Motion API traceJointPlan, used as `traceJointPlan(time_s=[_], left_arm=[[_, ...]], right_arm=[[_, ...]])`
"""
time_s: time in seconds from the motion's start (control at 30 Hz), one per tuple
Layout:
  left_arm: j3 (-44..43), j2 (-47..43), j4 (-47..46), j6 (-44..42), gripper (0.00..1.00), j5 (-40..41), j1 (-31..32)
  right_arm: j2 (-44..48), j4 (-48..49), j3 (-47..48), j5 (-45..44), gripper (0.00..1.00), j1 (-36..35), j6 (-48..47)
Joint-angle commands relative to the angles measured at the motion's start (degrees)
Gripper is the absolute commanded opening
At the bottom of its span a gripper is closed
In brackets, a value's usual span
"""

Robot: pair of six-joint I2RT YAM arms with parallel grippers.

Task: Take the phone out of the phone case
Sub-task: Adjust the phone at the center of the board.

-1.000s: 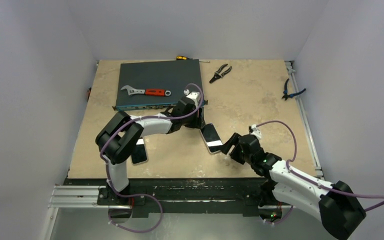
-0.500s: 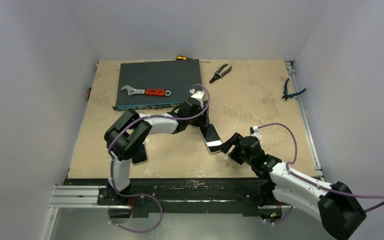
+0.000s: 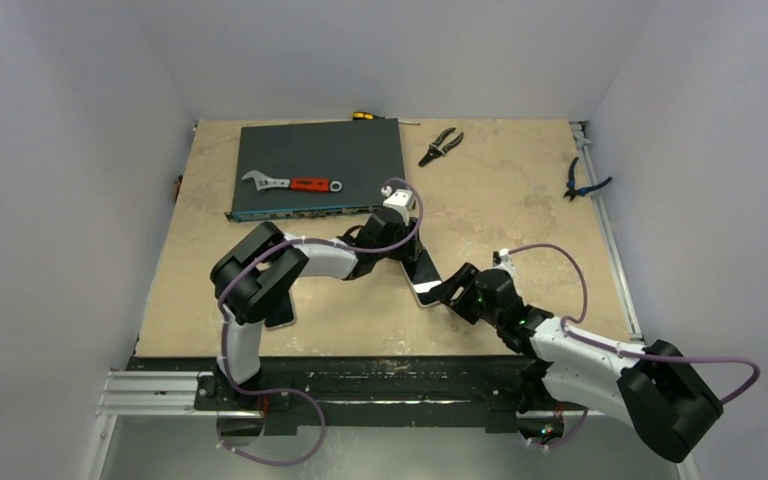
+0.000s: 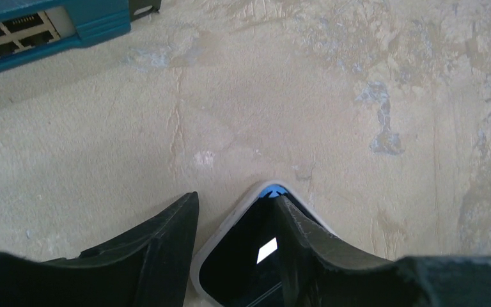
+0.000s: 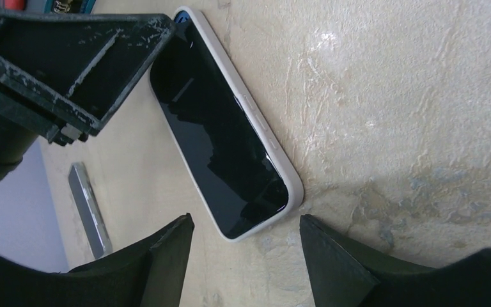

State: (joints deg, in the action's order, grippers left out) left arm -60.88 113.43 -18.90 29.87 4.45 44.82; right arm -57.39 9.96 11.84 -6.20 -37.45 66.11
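Having crept closer, the left gripper (image 4: 235,201) and right gripper (image 5: 244,222) — jaws parted, gripping nothing — bracket the phone (image 5: 217,141), still seated in its case (image 5: 256,123).

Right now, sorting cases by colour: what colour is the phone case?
White phone case; right wrist view shows it best.

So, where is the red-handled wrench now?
In the top view, the wrench lies on the blue box, at the far left of the table, left of the pliers.
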Motion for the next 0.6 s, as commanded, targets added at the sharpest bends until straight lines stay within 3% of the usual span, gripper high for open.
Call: traceJointPlan(time_s=[0.0,0.27,0.57], left_arm=[[6.8,-1.8,3.2,3.0,0.47,0.2,1.0],[13.7,-8.3,2.6,5.4,0.44,1.7,1.8],[22.9,-19.1,2.1,9.3,0.43,4.7,2.6]], right_arm=[[-3.5,4.0,-0.6,1.2,0.65,0.0,1.4],[-11.3,7.6,4.1,2.0,0.57,0.1,-0.3],[-22.3,6.7,13.8,1.1,0.58,1.5,-7.1]])
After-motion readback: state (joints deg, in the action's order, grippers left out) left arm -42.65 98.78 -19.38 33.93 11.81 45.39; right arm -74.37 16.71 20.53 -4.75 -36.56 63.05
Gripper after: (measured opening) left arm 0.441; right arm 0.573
